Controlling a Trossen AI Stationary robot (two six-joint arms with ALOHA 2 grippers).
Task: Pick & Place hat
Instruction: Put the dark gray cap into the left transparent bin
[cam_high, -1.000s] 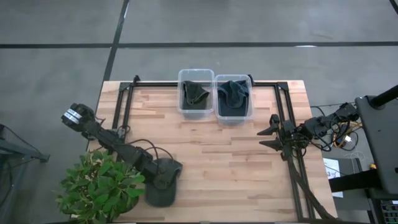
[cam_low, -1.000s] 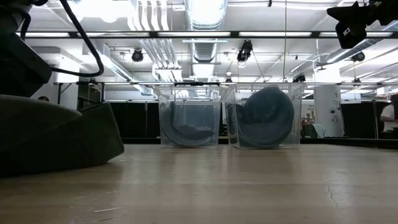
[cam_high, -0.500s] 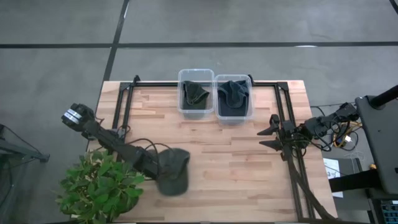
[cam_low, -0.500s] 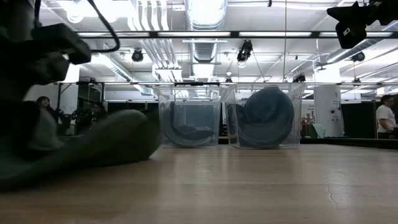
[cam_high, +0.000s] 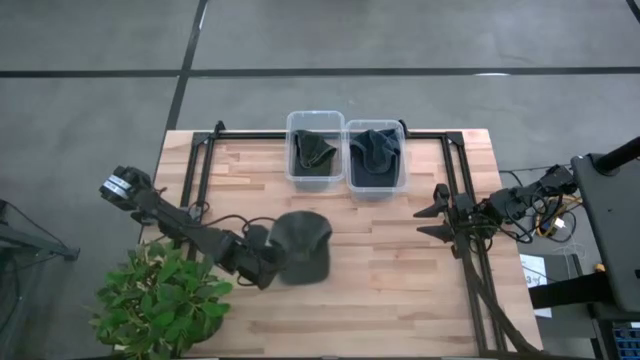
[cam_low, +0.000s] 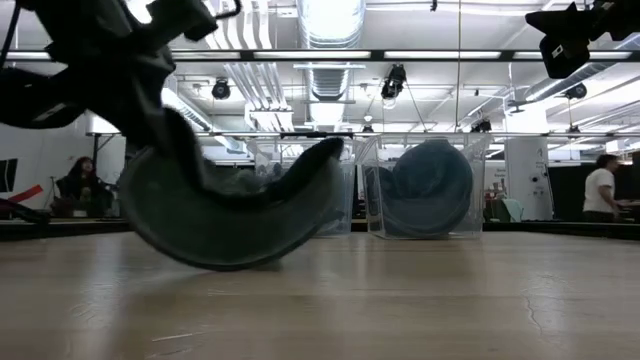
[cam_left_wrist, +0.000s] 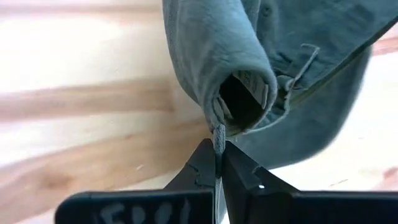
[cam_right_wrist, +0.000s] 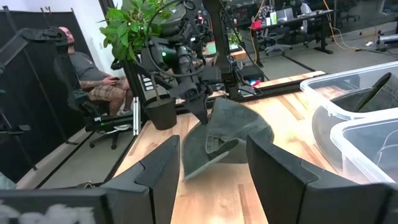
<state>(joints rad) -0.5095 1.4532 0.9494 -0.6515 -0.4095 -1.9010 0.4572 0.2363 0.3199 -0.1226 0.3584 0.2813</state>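
Hanging from the left gripper (cam_left_wrist: 217, 163), the dark hat (cam_high: 301, 246) is clear of the table (cam_high: 400, 300) near its middle, in front of the two clear bins; in the low view I see its brim sagging just above the wood. I read the left gripper's fingers as pinched fully together on a fold of the hat's edge. A second ago the hat lay on the table near the front left, beside the potted plant (cam_high: 165, 300); it now sits closer to the left bin (cam_high: 316, 150) and right bin (cam_high: 376, 158), each holding a dark hat. The right gripper (cam_high: 432, 220) waits at the table's right side, fingers partly open, holding nothing, unmoved since the earlier frames.
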